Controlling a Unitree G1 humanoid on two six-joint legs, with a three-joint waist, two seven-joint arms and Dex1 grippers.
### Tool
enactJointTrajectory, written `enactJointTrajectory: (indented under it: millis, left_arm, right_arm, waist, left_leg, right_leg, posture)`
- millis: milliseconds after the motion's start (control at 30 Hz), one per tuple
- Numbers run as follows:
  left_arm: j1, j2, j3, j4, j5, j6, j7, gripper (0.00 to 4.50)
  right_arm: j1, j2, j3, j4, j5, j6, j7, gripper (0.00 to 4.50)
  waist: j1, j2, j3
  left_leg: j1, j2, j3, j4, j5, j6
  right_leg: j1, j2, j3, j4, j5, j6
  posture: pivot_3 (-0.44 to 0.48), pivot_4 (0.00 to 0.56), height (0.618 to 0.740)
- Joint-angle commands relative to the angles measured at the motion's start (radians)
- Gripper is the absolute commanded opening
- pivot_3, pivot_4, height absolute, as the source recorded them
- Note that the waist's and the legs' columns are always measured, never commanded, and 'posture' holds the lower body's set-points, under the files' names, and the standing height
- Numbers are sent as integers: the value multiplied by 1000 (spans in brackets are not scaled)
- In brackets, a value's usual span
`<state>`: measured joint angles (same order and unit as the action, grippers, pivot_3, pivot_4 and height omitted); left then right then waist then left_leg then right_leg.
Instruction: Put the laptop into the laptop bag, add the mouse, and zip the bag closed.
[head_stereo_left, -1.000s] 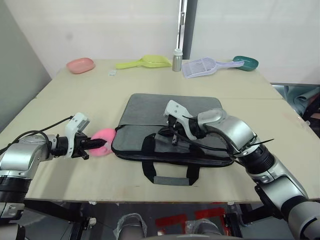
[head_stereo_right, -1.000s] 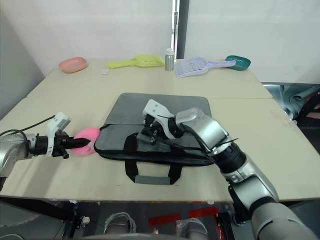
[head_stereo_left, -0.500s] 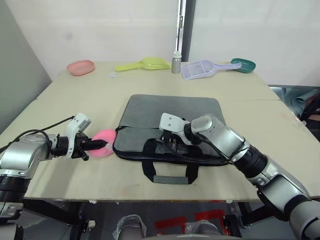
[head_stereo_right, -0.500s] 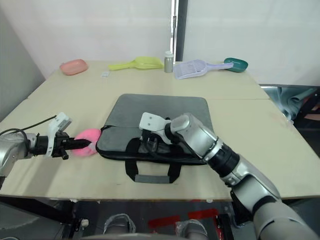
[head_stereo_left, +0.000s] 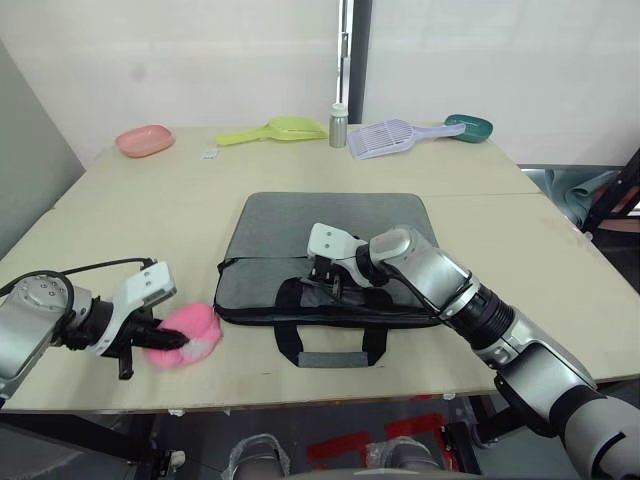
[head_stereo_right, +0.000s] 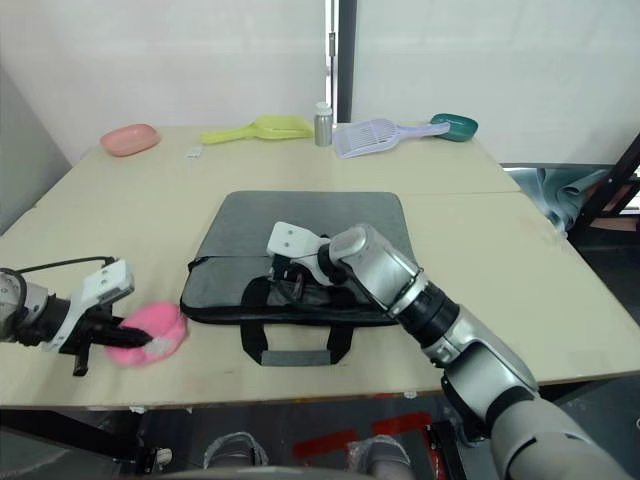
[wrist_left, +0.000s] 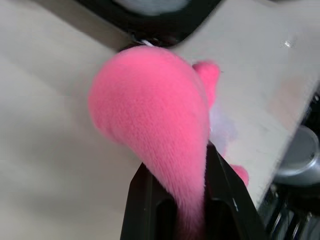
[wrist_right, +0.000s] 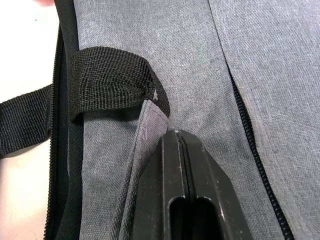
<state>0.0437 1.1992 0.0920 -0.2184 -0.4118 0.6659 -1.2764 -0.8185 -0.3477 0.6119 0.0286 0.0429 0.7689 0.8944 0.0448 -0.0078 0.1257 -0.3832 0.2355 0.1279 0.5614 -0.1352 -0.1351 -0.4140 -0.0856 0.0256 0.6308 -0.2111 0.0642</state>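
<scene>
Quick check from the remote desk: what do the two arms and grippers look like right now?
Both arms are glossy silver metal with black ribbed joint sections. Each wrist carries a white angular block just behind the gripper. The left gripper and right gripper each have two black fingers. A thin black cable loops along the left arm; the right arm shows a black cable tie.

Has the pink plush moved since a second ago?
Yes. The pink plush, pinched by the left gripper, came nearer the robot, off the laptop bag corner.
</scene>
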Motion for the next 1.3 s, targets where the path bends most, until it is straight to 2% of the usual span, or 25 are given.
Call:
enactJointTrajectory:
  millis: [33,200,433,600,667,733,767,833,1000,1167,1300]
  left_arm:
    - [56,-20,2,-150,-69,47,-5,35]
    - [19,-177,-77,-299,-159,195,143,35]
    - [-192,-474,-235,-188,-54,335,462,35]
    - [-234,-540,-308,-172,-20,354,531,35]
    - [-228,-540,-305,-193,-31,354,527,963]
    - [-220,-531,-278,-205,-52,355,516,1536]
    - [-214,-520,-260,-211,-66,352,500,1957]
    - [-201,-488,-202,-227,-103,352,466,2574]
    - [-195,-408,-1,-247,-239,351,382,4449]
    - [-186,-275,219,-218,-395,338,190,4489]
    - [-81,-137,297,-161,-350,218,7,4489]
  right_arm:
    - [9,0,20,58,-35,21,-6,0]
    - [0,22,17,73,-40,17,-6,0]
    - [-5,53,9,90,-55,12,-5,0]
    - [-6,59,0,95,-63,13,0,0]
    - [-6,60,-2,95,-66,13,2,0]
    - [-5,62,-6,95,-70,13,4,0]
    - [-5,62,-8,96,-71,13,5,0]
    - [-5,61,-12,98,-74,11,8,0]
    - [-17,62,-32,108,-68,9,15,0]
    - [-39,67,-73,117,-43,15,41,0]
    - [-62,72,-116,95,14,53,80,0]
  waist:
    - [-1,0,0]
    - [-2,2,0]
    - [6,7,-7]
    - [13,9,-14]
    - [16,9,-14]
    - [17,9,-14]
    - [17,9,-14]
    - [16,8,-14]
    - [8,8,-12]
    - [5,8,-11]
    - [-7,7,-10]
  left_leg:
    - [0,0,0,0,0,0]
    - [0,1,2,0,0,0]
    - [1,1,3,1,0,0]
    - [1,0,3,1,0,0]
    - [1,-2,3,1,0,0]
    - [1,-3,3,1,0,0]
    - [1,-3,3,1,0,0]
    - [0,-3,3,1,0,0]
    - [-3,-3,1,-1,0,0]
    - [-5,-1,0,-3,0,-1]
    - [-9,-1,1,-6,0,-1]
  right_leg:
    - [0,0,0,0,0,0]
    - [-1,1,1,1,0,0]
    - [0,0,1,3,0,-1]
    - [2,-1,1,4,1,-1]
    - [2,-3,1,4,1,0]
    - [2,-4,1,3,1,0]
    - [2,-4,1,2,1,0]
    - [1,-4,1,2,1,0]
    - [-5,-3,1,3,1,0]
    - [-6,1,1,0,1,0]
    - [-8,2,1,-10,0,-1]
  posture:
    - [0,150,740]
    - [0,150,740]
    - [0,150,740]
    - [0,150,740]
    - [0,150,740]
    - [0,150,740]
    - [0,150,740]
    - [0,150,740]
    - [0,150,740]
    - [0,150,740]
    - [0,150,740]
